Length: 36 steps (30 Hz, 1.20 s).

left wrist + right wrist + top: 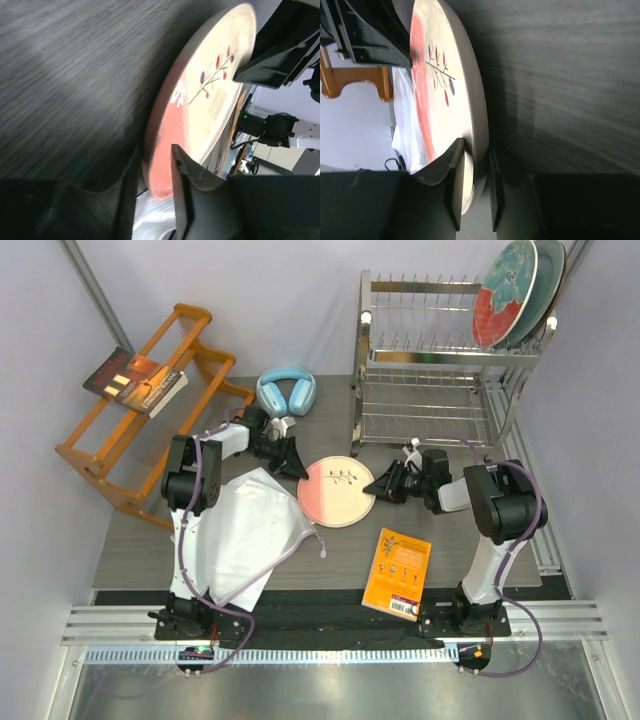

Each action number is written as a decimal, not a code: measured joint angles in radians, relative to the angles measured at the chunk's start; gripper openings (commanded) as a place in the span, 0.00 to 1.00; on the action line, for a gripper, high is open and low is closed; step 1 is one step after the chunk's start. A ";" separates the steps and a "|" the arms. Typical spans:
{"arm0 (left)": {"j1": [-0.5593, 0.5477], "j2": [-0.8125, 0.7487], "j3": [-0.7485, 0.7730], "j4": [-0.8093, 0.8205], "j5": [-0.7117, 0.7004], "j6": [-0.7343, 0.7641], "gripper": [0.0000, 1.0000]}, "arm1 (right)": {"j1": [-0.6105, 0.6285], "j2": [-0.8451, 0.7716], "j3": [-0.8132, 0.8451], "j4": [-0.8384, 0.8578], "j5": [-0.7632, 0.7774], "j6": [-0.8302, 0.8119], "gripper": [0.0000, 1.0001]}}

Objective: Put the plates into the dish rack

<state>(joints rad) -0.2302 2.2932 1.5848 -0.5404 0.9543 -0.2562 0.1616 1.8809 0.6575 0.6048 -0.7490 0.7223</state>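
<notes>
The pink-and-cream plate with a sprig (337, 491) lies on the dark table in front of the silver dish rack (430, 370). My left gripper (297, 468) is opening around its upper left rim; the left wrist view shows the rim (210, 100) between my left gripper's (155, 190) jaws. My right gripper (378, 485) is shut on the right rim, and the plate (440, 90) fills the narrow gap of my right gripper (476, 190). The teal-and-red plate (503, 295) stands in the rack's upper tier at the right, with a teal plate (543, 275) behind it.
A white cloth bag (250, 530) lies left of the plate, touching it. An orange book (397, 573) lies near the front. Light blue headphones (287, 392) sit at the back. An orange wooden rack (120, 440) with a book (135, 380) stands at the left.
</notes>
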 measured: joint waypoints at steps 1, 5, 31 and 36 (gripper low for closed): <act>-0.002 -0.004 0.000 -0.002 0.000 0.000 0.39 | 0.000 -0.012 0.000 -0.031 -0.006 -0.006 0.01; -0.010 -0.051 -0.021 -0.009 -0.054 0.010 0.47 | -0.001 -0.101 0.016 -0.236 -0.035 -0.052 0.01; 0.041 -0.266 -0.196 0.085 -0.044 -0.033 0.64 | -0.064 -0.414 0.157 -0.527 -0.056 -0.055 0.01; 0.030 -0.224 -0.195 0.172 0.050 -0.090 0.64 | -0.076 -0.430 0.154 -0.505 -0.106 -0.019 0.01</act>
<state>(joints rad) -0.2001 2.0689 1.3899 -0.3679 1.0046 -0.3466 0.0856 1.4513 0.8112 0.0994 -0.8555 0.7029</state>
